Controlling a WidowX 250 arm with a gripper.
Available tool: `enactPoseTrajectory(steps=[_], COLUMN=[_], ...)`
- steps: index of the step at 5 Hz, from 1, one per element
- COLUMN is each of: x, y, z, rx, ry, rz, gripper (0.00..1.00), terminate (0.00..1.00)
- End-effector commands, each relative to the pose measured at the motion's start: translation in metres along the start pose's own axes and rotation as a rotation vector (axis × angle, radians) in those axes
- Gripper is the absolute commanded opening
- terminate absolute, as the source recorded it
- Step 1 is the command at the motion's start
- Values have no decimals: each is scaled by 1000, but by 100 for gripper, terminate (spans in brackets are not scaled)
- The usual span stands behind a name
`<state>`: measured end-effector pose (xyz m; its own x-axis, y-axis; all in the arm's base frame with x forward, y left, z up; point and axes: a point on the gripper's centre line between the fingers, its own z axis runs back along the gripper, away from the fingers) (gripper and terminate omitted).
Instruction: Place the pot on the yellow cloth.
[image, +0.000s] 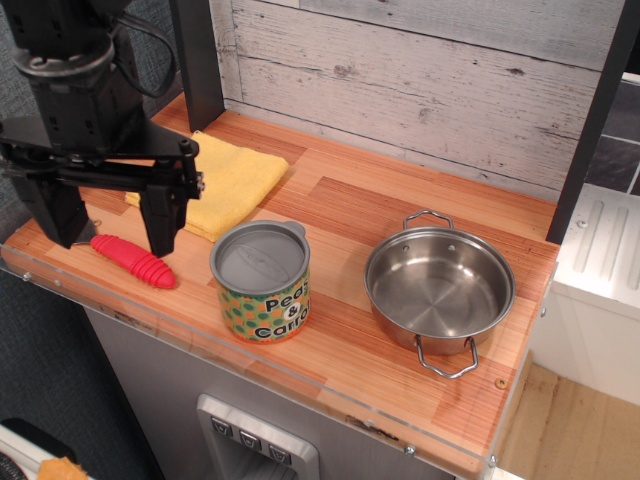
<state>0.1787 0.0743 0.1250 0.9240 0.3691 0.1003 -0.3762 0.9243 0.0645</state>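
The shiny steel pot (440, 288) with two wire loop handles sits on the wooden counter at the right, empty. The yellow cloth (222, 180) lies folded at the back left of the counter. My gripper (106, 232) hangs at the far left with its two black fingers spread wide and nothing between them. It is above the counter's left end, in front of the cloth's left part and far from the pot.
A green-and-orange "Peas & Carrots" can (262, 281) with a grey lid stands between the gripper and the pot. A utensil with a red ridged handle (134, 261) lies by the right finger. A grey plank wall (420, 70) backs the counter (340, 215); black posts stand at both sides.
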Motion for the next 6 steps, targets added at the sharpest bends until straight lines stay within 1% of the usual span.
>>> enactPoseTrajectory(steps=[1,2,3,4,5,6], x=[0,2,-1,-3,3,10], y=[0,-20,-55,-89,-121,-136], z=[0,0,4,3,-9,-23], rx=[0,-33,-66,-88,-105,-150], ry=[0,8,7,25,-34,-53], rz=[0,136,190,289,449,579], gripper=[100,100,100,100,100,100], terminate=[0,0,0,0,0,0])
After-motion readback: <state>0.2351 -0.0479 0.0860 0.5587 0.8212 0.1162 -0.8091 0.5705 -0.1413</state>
